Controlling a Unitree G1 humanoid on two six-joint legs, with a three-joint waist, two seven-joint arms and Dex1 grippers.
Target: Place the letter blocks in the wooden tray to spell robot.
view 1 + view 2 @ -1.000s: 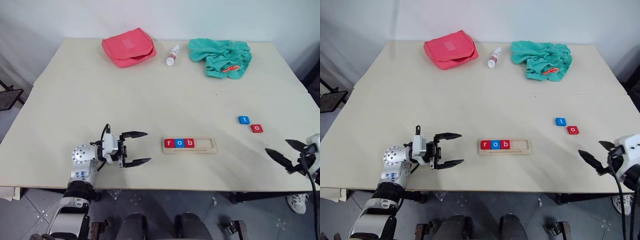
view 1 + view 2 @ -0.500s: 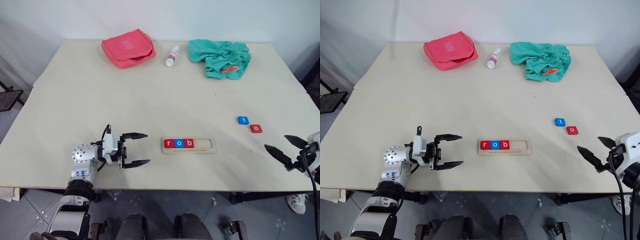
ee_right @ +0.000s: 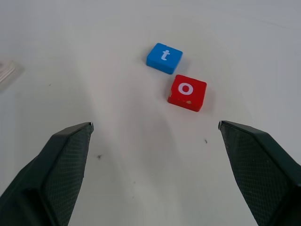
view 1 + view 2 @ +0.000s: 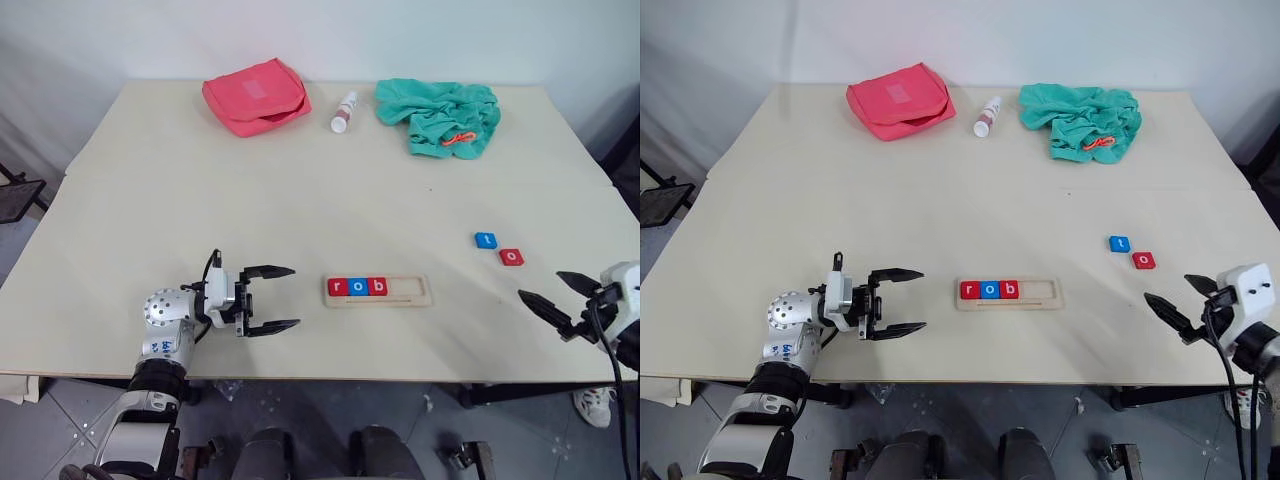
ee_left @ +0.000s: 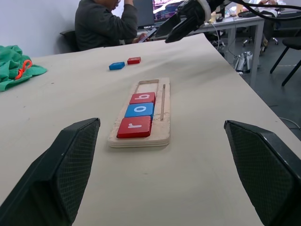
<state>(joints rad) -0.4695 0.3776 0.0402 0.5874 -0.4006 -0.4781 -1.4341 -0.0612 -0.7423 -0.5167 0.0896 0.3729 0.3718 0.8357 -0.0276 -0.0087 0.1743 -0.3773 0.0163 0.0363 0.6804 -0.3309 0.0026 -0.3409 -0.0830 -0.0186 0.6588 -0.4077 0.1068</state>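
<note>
The long pale-wood tray [image 4: 379,291] is holding r, o, b. The right pincer [image 4: 560,300], released wide, is pointing toward the red "o" block [image 3: 187,92], sitting on the desk [image 4: 300,180] at the blue "t" block's [image 3: 164,58] four o'clock. It should straddle only the "o", avoiding its neighbour. The left pincer [image 4: 270,299] is hanging released at the tray's nine o'clock.

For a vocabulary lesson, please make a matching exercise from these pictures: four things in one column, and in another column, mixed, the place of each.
Things:
1. red square "r" block
2. blue square "t" block
3. crumpled green cloth
4. pink fabric pouch

Places:
A. far side of the table, toward the right
B. loose on the table, beside the red "o" block
C. far side, toward the left
D. first in the pale wooden tray

Pairs: 1-D, 2-B, 3-A, 4-C
</note>
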